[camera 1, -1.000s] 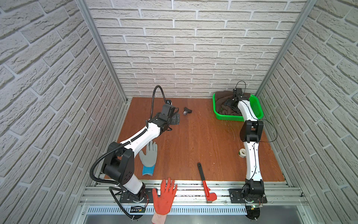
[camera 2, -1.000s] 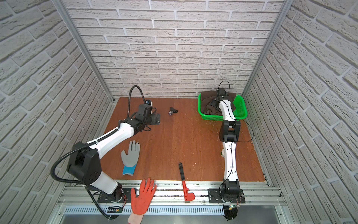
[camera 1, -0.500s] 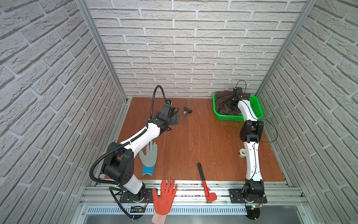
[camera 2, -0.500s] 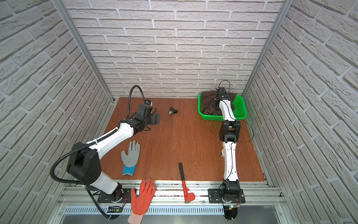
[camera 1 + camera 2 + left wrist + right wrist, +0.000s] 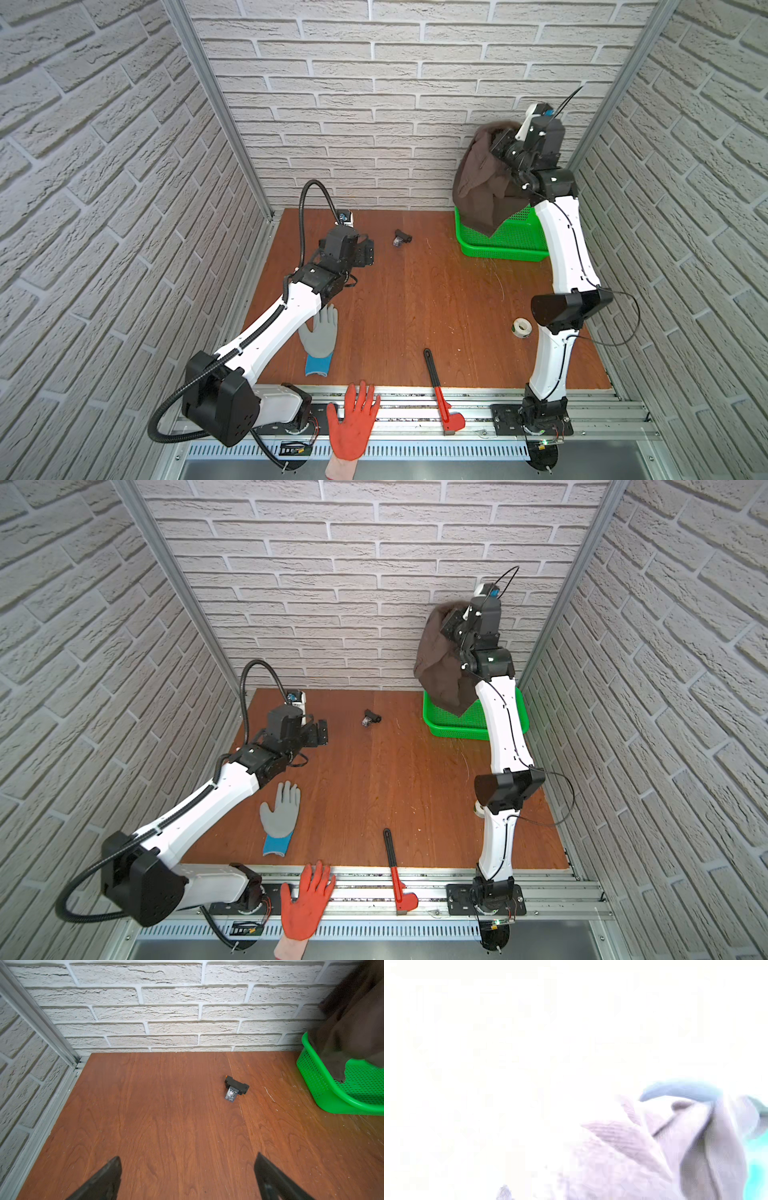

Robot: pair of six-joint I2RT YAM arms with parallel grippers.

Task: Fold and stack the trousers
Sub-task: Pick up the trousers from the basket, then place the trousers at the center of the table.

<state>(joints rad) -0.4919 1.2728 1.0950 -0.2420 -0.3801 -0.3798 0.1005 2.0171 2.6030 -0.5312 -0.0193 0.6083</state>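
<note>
The dark brown trousers (image 5: pixel 478 187) (image 5: pixel 440 675) hang bunched in the air at the back right, their lower end trailing into the green basket (image 5: pixel 507 245). My right gripper (image 5: pixel 498 143) (image 5: pixel 449 625) is raised high by the back wall, shut on their top fold. The right wrist view is washed out white and shows only pale folds of cloth (image 5: pixel 623 1147). My left gripper (image 5: pixel 368 253) (image 5: pixel 188 1157) hovers open over bare table at the back left, with nothing between its fingers. The trousers (image 5: pixel 357 1022) show at the edge of the left wrist view.
A small black part (image 5: pixel 402 239) (image 5: pixel 235 1087) lies near the back middle. A grey glove with a blue cuff (image 5: pixel 320 338), a red wrench (image 5: pixel 440 390) and a tape roll (image 5: pixel 521 327) lie toward the front. An orange glove (image 5: pixel 353 419) rests on the front rail.
My right gripper has shut on the trousers in the basket and lifted them high above it. The left arm has shifted to the left.
</note>
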